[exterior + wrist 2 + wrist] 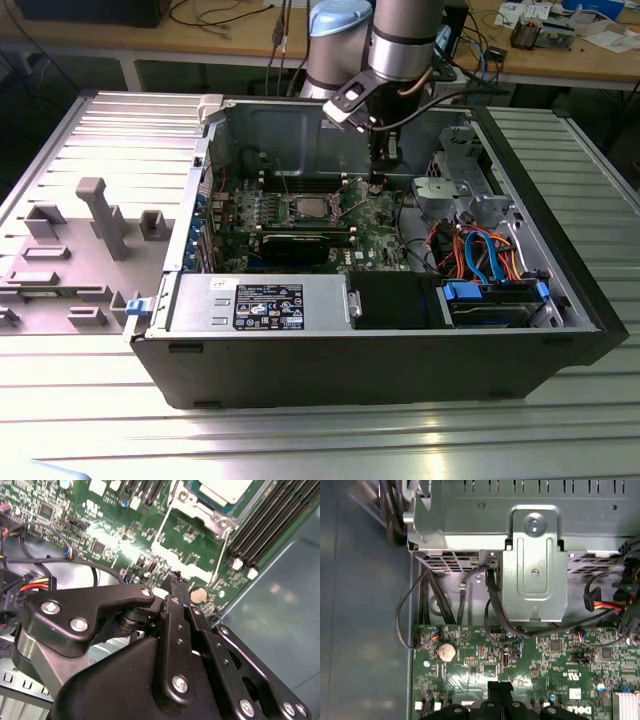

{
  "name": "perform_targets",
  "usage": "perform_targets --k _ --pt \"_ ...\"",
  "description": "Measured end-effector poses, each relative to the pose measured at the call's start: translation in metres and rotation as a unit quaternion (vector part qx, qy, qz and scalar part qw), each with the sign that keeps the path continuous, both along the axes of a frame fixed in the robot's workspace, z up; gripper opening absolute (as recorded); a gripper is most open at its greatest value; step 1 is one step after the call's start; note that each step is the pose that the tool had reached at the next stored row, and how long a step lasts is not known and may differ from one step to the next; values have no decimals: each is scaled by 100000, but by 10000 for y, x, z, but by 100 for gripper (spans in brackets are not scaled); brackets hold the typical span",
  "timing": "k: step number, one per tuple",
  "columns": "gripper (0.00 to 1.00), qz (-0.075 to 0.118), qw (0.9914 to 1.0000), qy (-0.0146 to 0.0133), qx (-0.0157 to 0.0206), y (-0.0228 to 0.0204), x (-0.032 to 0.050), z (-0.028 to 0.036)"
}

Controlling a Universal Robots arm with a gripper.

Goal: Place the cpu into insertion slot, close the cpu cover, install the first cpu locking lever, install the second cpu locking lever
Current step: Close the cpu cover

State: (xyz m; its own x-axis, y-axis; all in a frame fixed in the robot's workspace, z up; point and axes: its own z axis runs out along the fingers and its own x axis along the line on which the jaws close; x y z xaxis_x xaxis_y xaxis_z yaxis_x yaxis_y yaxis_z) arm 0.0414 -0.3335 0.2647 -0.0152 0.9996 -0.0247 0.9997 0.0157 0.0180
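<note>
Exterior view: fingers (377,175), closed and seemingly empty, hang just above the motherboard (375,215); the seated cpu (308,208) lies near, toward the exterior view's left.

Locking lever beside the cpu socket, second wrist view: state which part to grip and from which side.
Grip the locking lever near its free end, the tip closest to the gripper, far from the cpu cover. It is a thin wire raised at an angle above the green board, so probably come from above, pinching across it.
</note>
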Motion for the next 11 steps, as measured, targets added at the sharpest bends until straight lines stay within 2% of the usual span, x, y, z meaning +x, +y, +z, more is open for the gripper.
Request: perform_targets --k 1,4,7,11 --pt "11 48 100000 -3 5 0 32 -15" --pt "11 97 100000 -2 1 0 50 -64" --pt "11 145 100000 -1 2 1 54 -123" --pt "11 220 100000 14 -2 1 51 -161"
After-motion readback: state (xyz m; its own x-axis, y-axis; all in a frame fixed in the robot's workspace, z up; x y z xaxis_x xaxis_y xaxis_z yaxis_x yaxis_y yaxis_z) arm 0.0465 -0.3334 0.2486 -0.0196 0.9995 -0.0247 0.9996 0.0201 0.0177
